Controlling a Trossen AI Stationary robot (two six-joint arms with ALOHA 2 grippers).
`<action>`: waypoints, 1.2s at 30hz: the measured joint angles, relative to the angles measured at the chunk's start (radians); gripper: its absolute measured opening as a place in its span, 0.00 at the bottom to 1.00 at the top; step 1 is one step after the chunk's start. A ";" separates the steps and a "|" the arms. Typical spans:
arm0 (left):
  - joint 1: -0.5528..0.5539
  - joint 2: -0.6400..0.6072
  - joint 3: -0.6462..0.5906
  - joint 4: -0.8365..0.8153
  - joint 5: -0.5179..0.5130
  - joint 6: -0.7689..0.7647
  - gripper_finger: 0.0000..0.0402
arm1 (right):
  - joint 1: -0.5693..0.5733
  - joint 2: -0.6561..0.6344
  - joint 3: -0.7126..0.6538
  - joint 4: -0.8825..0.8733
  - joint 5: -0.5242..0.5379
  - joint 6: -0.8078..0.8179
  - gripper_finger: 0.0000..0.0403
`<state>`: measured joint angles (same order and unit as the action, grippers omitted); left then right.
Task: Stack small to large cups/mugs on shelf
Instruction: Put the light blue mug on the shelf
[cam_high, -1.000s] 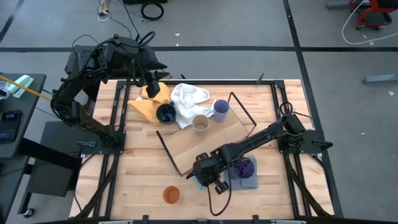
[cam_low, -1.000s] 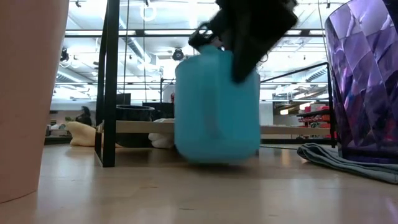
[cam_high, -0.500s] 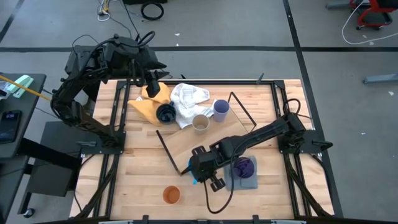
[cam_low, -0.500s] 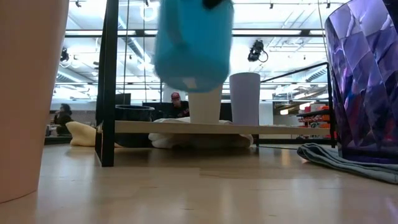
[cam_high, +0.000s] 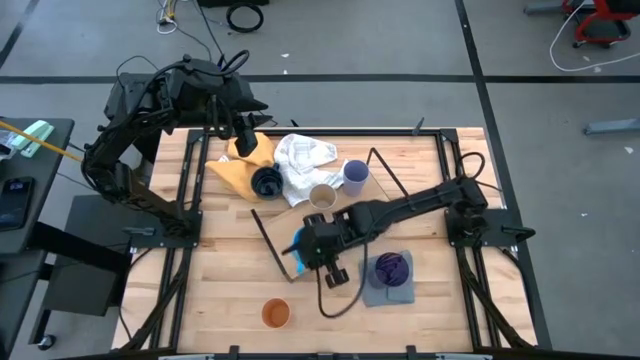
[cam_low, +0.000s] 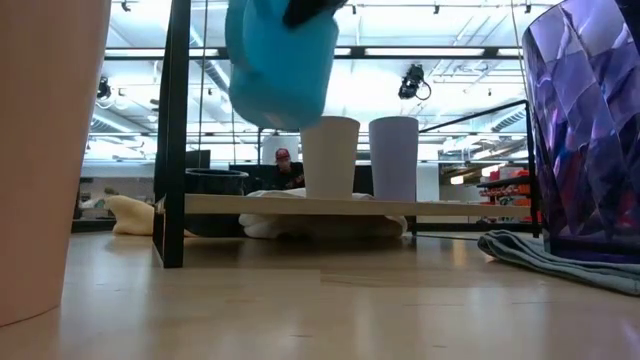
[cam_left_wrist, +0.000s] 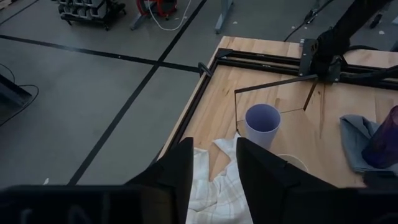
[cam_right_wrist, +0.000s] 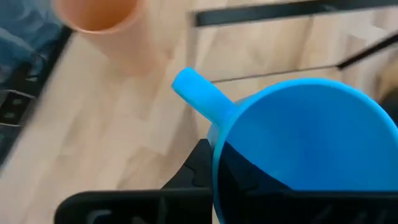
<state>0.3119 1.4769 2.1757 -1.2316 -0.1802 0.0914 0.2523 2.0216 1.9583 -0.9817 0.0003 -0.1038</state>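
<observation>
My right gripper (cam_high: 305, 252) is shut on the bright blue mug (cam_low: 280, 60), which hangs tilted above the table just before the shelf's near left corner. The shelf (cam_high: 335, 225) is a light-wood board in a black wire frame. On it stand the beige cup (cam_low: 330, 157) and the lavender cup (cam_low: 394, 158). The navy mug (cam_high: 266, 182) sits by the white cloth. The purple cup (cam_high: 392, 266) stands on a grey cloth, the orange cup (cam_high: 275, 313) near the front edge. My left gripper (cam_left_wrist: 211, 174) waits open at the far left. My right gripper holds the blue mug by its wall at the rim (cam_right_wrist: 217, 155), close beside the handle (cam_right_wrist: 202, 99). One dark finger (cam_right_wrist: 198, 171) lies on the outside of the wall; the other is inside the mug, against the wall. The mug is lifted clear and tilted.
A white cloth (cam_high: 300, 160) and a yellow cloth (cam_high: 240, 165) lie at the far side by the shelf. The shelf's black wire frame (cam_high: 385, 180) rises at its ends. A person shows in the room behind the table.
My right gripper has risen and gone toward the table's left and far side, toward the shelf. The blue mug has been lifted from the tabletop, now hangs well above it and has tipped.
</observation>
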 joint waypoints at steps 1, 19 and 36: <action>0.000 0.000 0.000 0.000 0.000 0.000 0.33 | -0.015 0.000 0.000 0.001 0.000 -0.002 0.01; 0.000 0.000 0.000 0.000 0.000 0.007 0.33 | -0.134 0.029 -0.001 0.054 -0.217 -0.143 0.01; 0.000 0.000 0.000 0.000 0.000 0.010 0.34 | -0.158 0.103 -0.002 0.072 -0.251 -0.295 0.01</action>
<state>0.3120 1.4769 2.1757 -1.2314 -0.1802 0.1014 0.0944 2.1246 1.9564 -0.9102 -0.2503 -0.3983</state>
